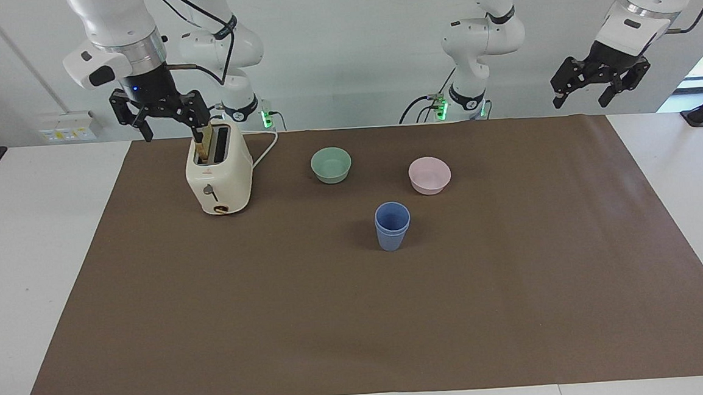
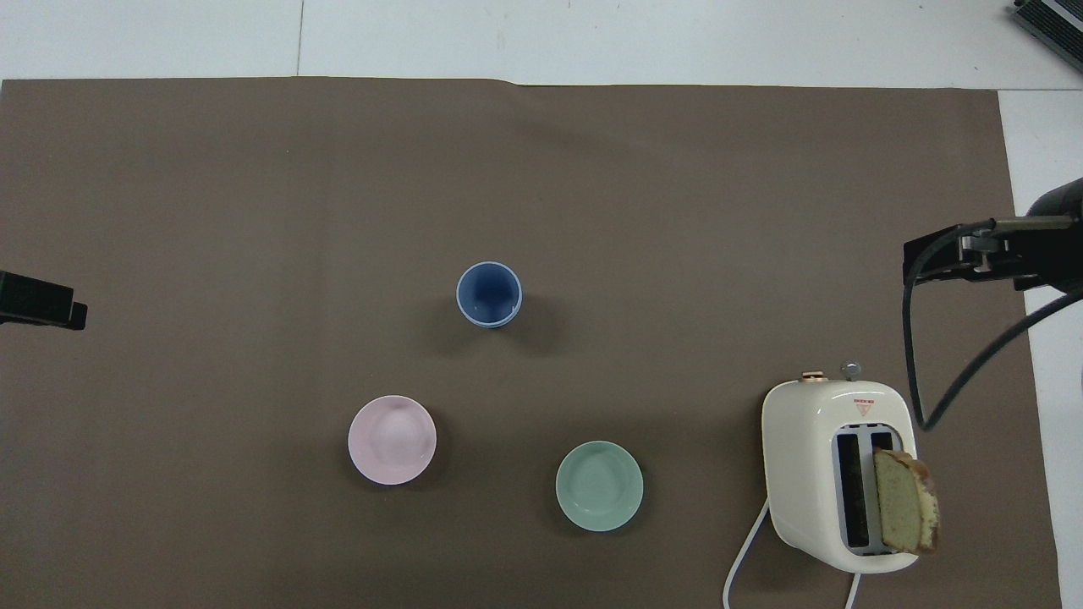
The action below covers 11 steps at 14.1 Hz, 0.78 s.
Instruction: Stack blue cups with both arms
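Blue cups (image 1: 392, 225), nested upright as one stack, are standing mid-frame on the desk (image 1: 359, 319), lower than the pink bowl (image 1: 429, 175) and green bowl (image 1: 331, 164). Right claw (image 1: 162, 118), spread and empty, is hanging upper left by the toaster (image 1: 219, 181). Left claw (image 1: 599, 82), spread and empty, is waiting upper right.
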Each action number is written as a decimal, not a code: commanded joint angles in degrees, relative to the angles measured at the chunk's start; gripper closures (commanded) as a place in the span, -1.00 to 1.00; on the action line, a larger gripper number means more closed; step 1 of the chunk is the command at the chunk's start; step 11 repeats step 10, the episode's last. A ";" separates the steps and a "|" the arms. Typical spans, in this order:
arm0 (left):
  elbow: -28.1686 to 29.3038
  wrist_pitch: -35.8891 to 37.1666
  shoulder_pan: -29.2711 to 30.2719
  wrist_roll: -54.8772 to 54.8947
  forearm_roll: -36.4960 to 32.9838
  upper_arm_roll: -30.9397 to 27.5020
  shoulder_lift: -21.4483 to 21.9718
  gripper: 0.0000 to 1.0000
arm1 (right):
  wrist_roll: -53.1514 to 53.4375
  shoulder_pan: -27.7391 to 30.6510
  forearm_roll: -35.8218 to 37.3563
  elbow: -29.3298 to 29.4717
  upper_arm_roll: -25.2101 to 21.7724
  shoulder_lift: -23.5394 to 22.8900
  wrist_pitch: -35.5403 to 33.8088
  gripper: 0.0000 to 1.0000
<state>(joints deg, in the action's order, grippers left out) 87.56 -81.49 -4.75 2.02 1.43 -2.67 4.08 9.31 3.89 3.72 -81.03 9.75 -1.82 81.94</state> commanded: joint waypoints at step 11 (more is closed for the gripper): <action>1.39 -1.04 0.35 0.44 0.07 0.21 1.19 -1.00 | -1.31 2.09 -4.42 -2.82 0.44 2.44 0.24 -1.00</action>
